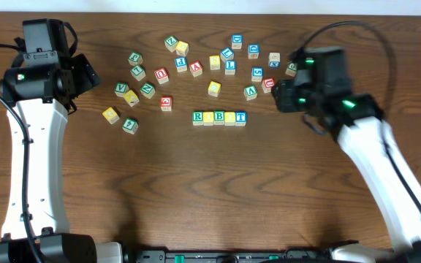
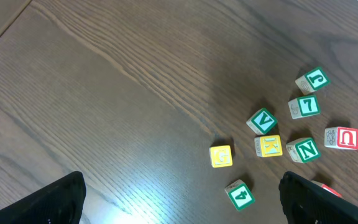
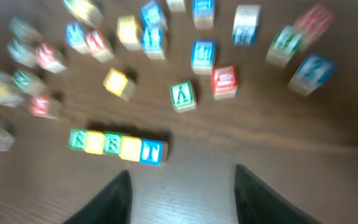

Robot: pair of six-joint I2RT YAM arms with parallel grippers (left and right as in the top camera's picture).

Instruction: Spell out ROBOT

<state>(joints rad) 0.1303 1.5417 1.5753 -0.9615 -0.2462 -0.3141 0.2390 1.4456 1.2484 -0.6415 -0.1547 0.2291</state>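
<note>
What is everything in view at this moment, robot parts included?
ROBOT row: five cubes, green R and B, yellow between, blue T; table centre, side by side.
loose cubes: roughly two dozen; green, blue, red, yellow; scattered behind and left of the row.
table: one, dark brown wood.
left gripper: one, black, open and empty, above the left-hand cubes.
right gripper: one, black, fingers apart and empty, right of the row.

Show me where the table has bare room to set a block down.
Widest free patch: bare wood on the near side of the ROBOT row, between the left arm and right arm. Crowded: the scattered cubes beyond the row.
</note>
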